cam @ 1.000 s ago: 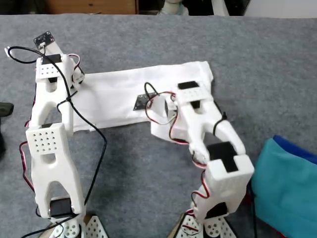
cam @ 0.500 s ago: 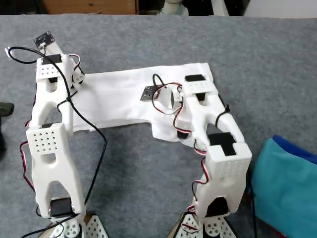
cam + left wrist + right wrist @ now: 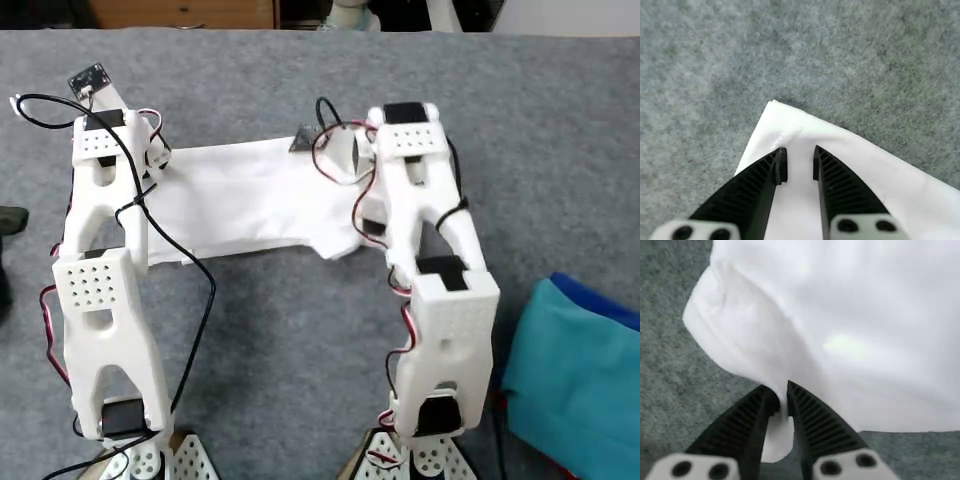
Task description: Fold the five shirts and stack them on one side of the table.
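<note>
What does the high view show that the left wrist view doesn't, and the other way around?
The high view adds the left arm, the right arm, the white shirt laid out across the grey table, and a teal cloth pile on the robot's right. The left wrist view adds close detail: the left gripper with its black tips slightly apart over the shirt's corner. Both show the white shirt and the grey table.
</note>
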Available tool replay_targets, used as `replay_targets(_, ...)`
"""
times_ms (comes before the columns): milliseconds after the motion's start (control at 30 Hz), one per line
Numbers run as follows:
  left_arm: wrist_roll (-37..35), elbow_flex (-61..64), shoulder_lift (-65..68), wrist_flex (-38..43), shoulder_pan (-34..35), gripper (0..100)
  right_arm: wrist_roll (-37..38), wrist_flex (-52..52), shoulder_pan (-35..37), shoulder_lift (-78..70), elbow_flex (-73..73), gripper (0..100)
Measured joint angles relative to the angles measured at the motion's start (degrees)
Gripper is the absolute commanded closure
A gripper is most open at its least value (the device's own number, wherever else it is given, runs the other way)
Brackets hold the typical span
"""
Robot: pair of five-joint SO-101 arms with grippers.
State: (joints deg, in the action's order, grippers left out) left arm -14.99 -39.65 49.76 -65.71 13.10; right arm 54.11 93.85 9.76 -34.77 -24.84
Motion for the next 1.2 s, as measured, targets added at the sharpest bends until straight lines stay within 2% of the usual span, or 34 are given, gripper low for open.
replay_targets(333, 0.0, 0.0, 0.0, 0.0, 0.0, 89, 0.9, 7.1, 1.6, -15.0, -29.9, 99.5)
replay_targets(500, 0.0, 0.0, 0.0, 0.0, 0.0, 89, 4.8, 7.2, 1.9, -19.3, -37.8, 99.5)
replay_targets(700, 0.0, 0.0, 0.0, 0.0, 0.0, 89, 5.5, 5.6, 2.5, -23.5, -45.6, 98.5)
replay_targets(767, 0.0, 0.0, 0.0, 0.0, 0.0, 89, 5.5, 5.5, 2.6, -24.8, -48.4, 92.5)
replay_targets(900, 0.0, 0.0, 0.0, 0.0, 0.0, 89, 5.5, 5.5, 3.5, -27.1, -54.2, 73.5)
replay_targets(967, 0.0, 0.0, 0.0, 0.0, 0.0, 89, 5.5, 5.5, 3.6, -27.6, -57.1, 68.3)
replay_targets(1100, 0.0, 0.0, 0.0, 0.0, 0.0, 89, 5.5, 7.1, 3.6, -27.8, -63.1, 71.9)
replay_targets(1200, 0.0, 0.0, 0.0, 0.0, 0.0, 89, 5.5, 7.4, 3.6, -27.8, -65.8, 83.6)
